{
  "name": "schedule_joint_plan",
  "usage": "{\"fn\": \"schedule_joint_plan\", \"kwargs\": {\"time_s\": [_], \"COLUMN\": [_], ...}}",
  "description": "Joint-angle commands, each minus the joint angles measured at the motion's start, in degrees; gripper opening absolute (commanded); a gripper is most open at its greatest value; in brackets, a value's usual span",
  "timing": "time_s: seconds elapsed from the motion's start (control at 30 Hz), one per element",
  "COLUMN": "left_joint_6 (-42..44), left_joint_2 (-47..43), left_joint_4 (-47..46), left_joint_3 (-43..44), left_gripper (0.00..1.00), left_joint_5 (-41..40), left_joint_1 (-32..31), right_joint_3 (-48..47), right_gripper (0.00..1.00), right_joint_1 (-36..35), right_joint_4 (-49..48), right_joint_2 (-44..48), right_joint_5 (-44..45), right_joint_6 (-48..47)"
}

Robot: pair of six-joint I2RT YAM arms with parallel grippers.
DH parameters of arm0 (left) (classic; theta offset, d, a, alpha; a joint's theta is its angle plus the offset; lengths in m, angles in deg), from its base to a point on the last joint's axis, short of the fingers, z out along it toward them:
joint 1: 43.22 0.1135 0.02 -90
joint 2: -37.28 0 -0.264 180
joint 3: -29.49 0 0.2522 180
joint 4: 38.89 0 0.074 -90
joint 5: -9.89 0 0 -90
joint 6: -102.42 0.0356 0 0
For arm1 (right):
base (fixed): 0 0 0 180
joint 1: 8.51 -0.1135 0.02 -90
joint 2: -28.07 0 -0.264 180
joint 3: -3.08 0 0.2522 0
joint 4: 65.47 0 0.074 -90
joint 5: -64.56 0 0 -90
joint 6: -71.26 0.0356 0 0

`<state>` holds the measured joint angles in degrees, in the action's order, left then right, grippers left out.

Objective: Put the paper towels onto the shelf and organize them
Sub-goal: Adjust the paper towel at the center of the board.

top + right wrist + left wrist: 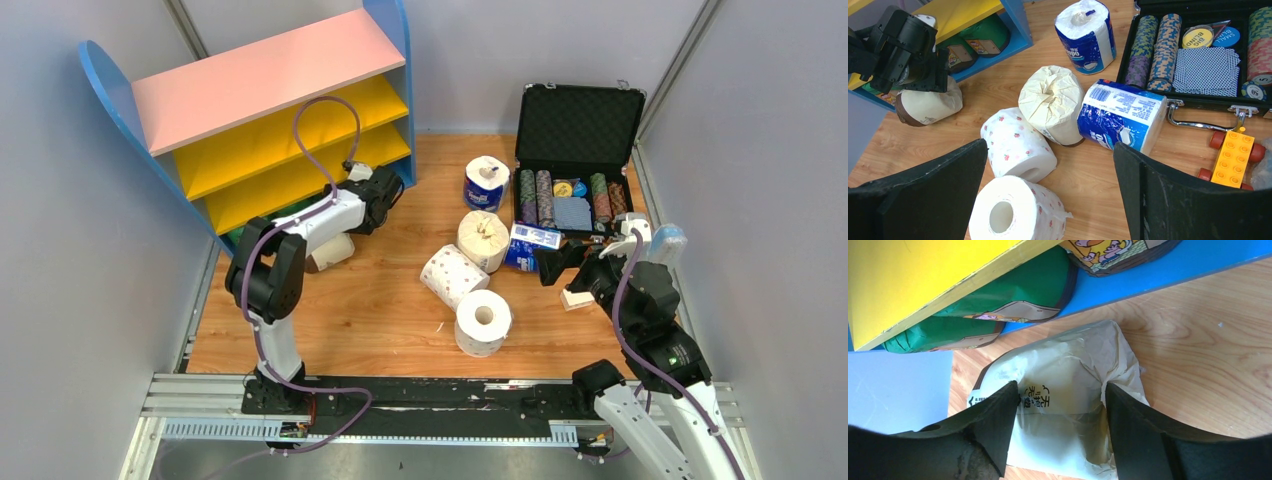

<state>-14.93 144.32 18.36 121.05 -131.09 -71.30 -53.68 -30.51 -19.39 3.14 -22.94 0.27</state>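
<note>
A cream-wrapped paper towel roll (1068, 375) lies on the table in front of the shelf (270, 75). My left gripper (1058, 390) is shut on it, with a finger pressed against each side. Green-wrapped rolls (1013, 290) sit on the shelf's bottom board. In the middle of the table lie another cream roll (1050, 102), a flower-printed roll (1015, 145), another flower-printed roll with a hollow core (1010, 212) and a blue-white roll on its side (1120, 115). A second blue-white roll (1087, 35) stands upright behind them. My right gripper (1050, 145) hangs open above this group, holding nothing.
A black foam-lined case (580, 120) with poker chip stacks and cards stands open at the back right. A yellow toy-brick car (1230, 157) lies just in front of it. Grey walls close in the table on both sides.
</note>
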Motion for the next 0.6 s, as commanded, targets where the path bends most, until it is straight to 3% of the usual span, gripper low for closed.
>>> {"fn": "schedule_joint_plan", "kwargs": {"time_s": [0.0, 0.17, 0.33, 0.57], "left_joint_6": [-3.92, -5.33, -8.41, -13.80], "left_joint_2": [-2.68, -9.78, -20.94, -40.92], "left_joint_4": [-0.75, -4.17, -8.34, -10.41], "left_joint_3": [-2.38, -6.08, -13.42, -25.73], "left_gripper": [0.69, 0.57, 0.47, 0.46], "left_joint_5": [1.77, 8.14, 19.71, 29.26], "left_joint_1": [1.44, 3.54, 8.13, 15.20], "right_joint_3": [-0.15, -0.15, -0.15, -0.15], "right_gripper": [1.00, 1.00, 1.00, 1.00], "right_joint_1": [-0.24, -0.24, -0.24, -0.31], "right_joint_4": [-2.08, -2.06, -2.06, -2.04], "right_joint_2": [-0.16, 0.21, 0.22, 0.27], "right_joint_5": [0.40, 0.65, 0.62, 0.34], "right_joint_6": [0.40, 0.42, 0.46, 0.50]}}
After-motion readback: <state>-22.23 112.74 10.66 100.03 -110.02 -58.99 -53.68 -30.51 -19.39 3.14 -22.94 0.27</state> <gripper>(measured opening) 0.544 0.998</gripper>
